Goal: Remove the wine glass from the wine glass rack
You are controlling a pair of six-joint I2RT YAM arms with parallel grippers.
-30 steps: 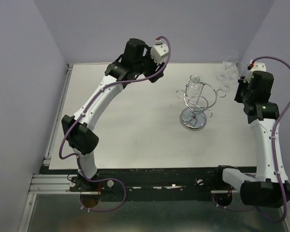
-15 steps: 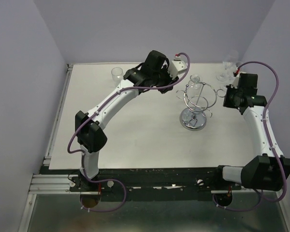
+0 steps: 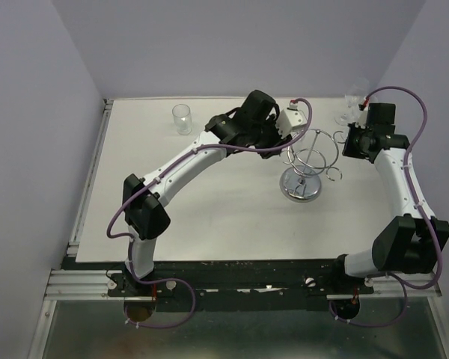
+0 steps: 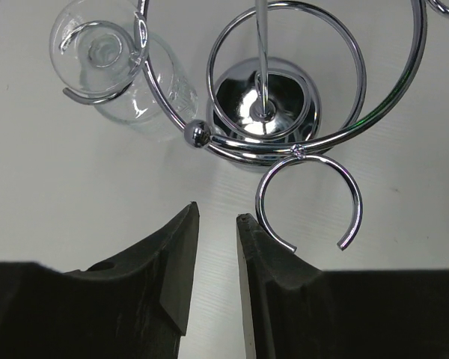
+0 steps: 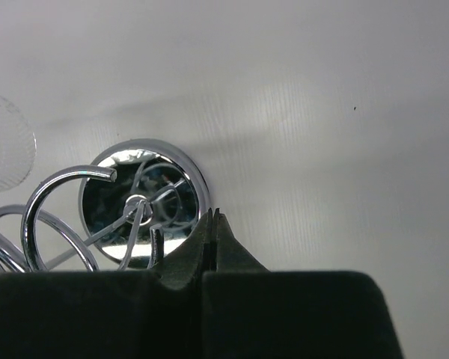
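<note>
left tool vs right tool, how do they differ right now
The left tool has its jaws apart; the right tool has them pressed shut. The left tool looks down on an empty hook of the wine glass rack, near the hanging wine glass; the right tool points at the rim of its disc base. Both hold nothing.

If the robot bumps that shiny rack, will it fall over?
Probably not easily. The wine glass rack stands on a wide round base that looks solid, so a low nudge would likely slide it. The wine glass hangs in just one wire hook, so it might swing and clink, and thin glass could chip.
</note>
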